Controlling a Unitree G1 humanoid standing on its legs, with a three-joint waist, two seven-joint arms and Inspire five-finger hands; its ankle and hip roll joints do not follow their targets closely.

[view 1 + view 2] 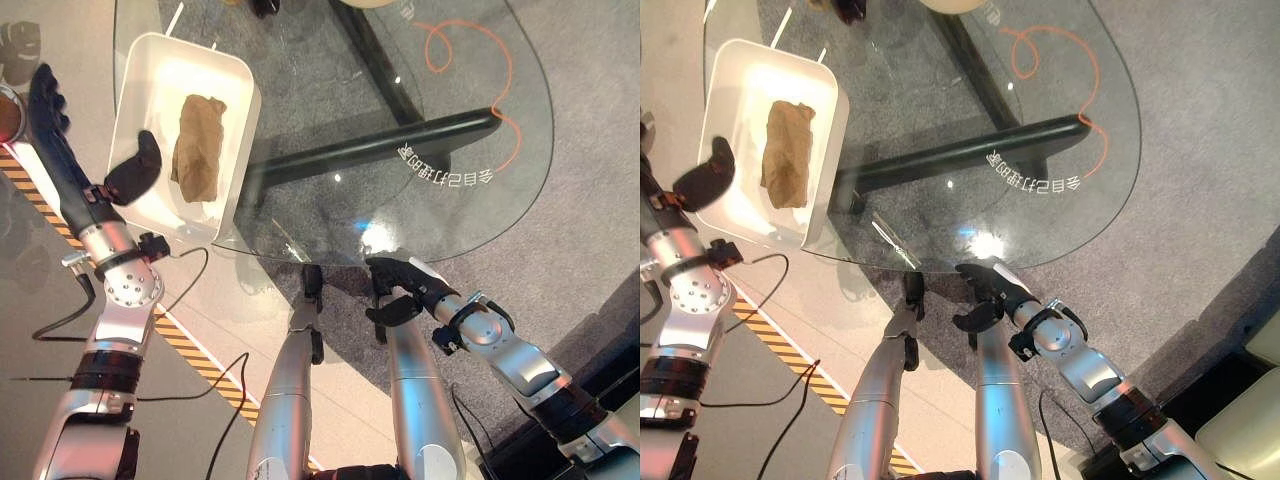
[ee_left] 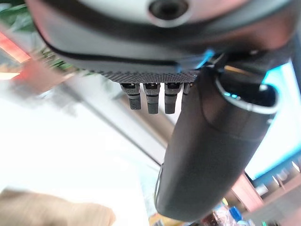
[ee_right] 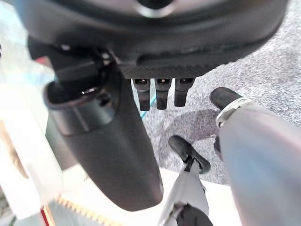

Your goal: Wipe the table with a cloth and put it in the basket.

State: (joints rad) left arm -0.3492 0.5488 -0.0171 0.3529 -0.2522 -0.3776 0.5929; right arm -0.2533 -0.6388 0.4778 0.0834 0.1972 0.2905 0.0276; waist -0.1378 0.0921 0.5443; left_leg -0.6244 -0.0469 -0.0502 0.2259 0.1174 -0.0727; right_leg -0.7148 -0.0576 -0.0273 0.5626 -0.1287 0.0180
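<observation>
Brown crumpled cloth (image 1: 199, 145) in basket (image 1: 140, 75)

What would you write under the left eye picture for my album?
Brown cloth in the white basket, left hand open beside it.

A matt brown cloth (image 1: 199, 146) lies in a smooth, glossy white plastic basket (image 1: 236, 135) on the clear glass table (image 1: 450, 190).

2 head eyes look down, sharing glass table (image 1: 420, 110), wrist cameras close
</observation>
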